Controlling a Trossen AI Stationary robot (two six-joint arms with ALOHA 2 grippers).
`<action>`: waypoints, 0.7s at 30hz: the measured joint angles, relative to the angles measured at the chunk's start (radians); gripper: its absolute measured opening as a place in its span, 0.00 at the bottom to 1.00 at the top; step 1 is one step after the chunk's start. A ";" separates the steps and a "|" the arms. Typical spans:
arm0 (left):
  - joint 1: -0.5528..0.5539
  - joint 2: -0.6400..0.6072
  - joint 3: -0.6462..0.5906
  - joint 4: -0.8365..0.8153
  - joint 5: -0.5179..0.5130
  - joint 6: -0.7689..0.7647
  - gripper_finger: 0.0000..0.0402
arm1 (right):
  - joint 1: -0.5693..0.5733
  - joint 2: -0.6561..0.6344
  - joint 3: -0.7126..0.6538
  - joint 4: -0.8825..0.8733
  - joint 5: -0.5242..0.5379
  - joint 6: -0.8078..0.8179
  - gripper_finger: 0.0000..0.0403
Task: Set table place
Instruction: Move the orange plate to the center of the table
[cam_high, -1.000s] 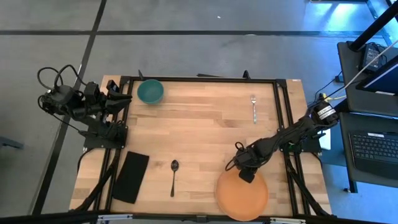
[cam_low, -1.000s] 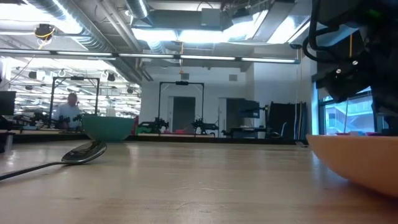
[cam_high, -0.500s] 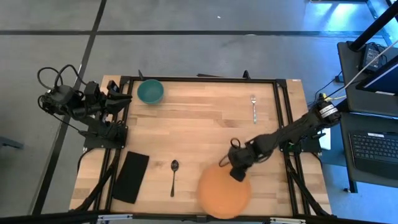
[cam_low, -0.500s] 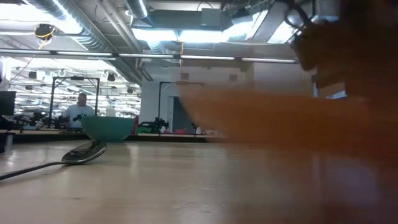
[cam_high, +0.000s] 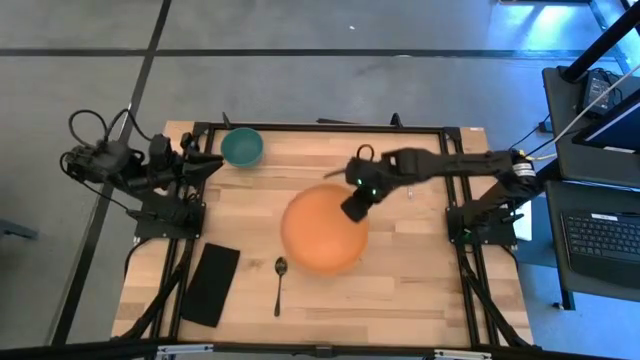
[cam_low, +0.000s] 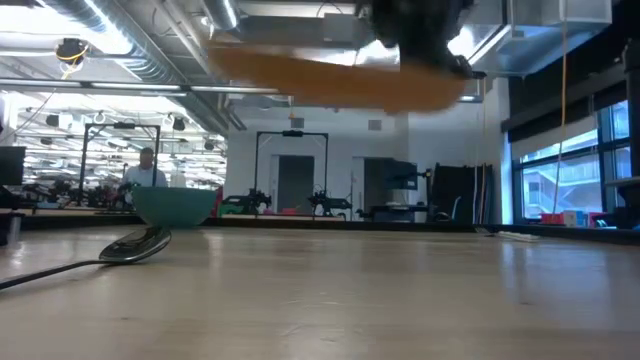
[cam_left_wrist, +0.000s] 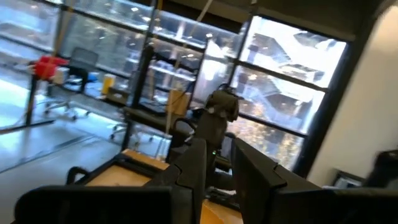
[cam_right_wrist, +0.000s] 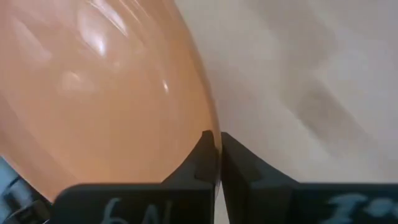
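An orange plate (cam_high: 322, 230) hangs in the air over the middle of the wooden table (cam_high: 430, 290); the low view shows the plate (cam_low: 340, 80) high above the tabletop, roughly level. My right gripper (cam_high: 355, 205) is shut on its rim at the plate's far right side. My left gripper (cam_high: 200, 162) waits at the table's far left edge beside a teal bowl (cam_high: 241, 147), its fingers (cam_left_wrist: 196, 165) a little apart and empty. My right gripper (cam_right_wrist: 217, 149) pinches the plate's rim (cam_right_wrist: 208, 124) between its two fingers, one inside the rim and one outside it. The fingers come from the table's far right, slanting down. The plate is lifted clear of the table and roughly level.
A spoon (cam_high: 280, 283) and a black napkin (cam_high: 211, 284) lie near the front left. A fork (cam_high: 408, 172) lies at the far right. The teal bowl (cam_low: 175, 205) stands at the far left. A black frame runs along the table's edges.
My right gripper has carried the orange plate from the table's near right part up and toward the far left, to above the table's middle. The plate, which sat low near the front edge, is now lifted high and clear.
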 joint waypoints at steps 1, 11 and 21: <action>0.000 0.006 0.000 -0.001 -0.019 -0.012 0.17 | -0.024 0.010 0.000 -0.017 0.000 -0.001 0.02; 0.000 0.061 0.000 -0.007 -0.107 -0.036 0.17 | -0.124 0.198 -0.044 0.013 -0.118 -0.072 0.03; 0.000 0.076 0.000 -0.009 -0.107 -0.036 0.17 | -0.126 0.357 -0.044 0.131 -0.163 -0.168 0.04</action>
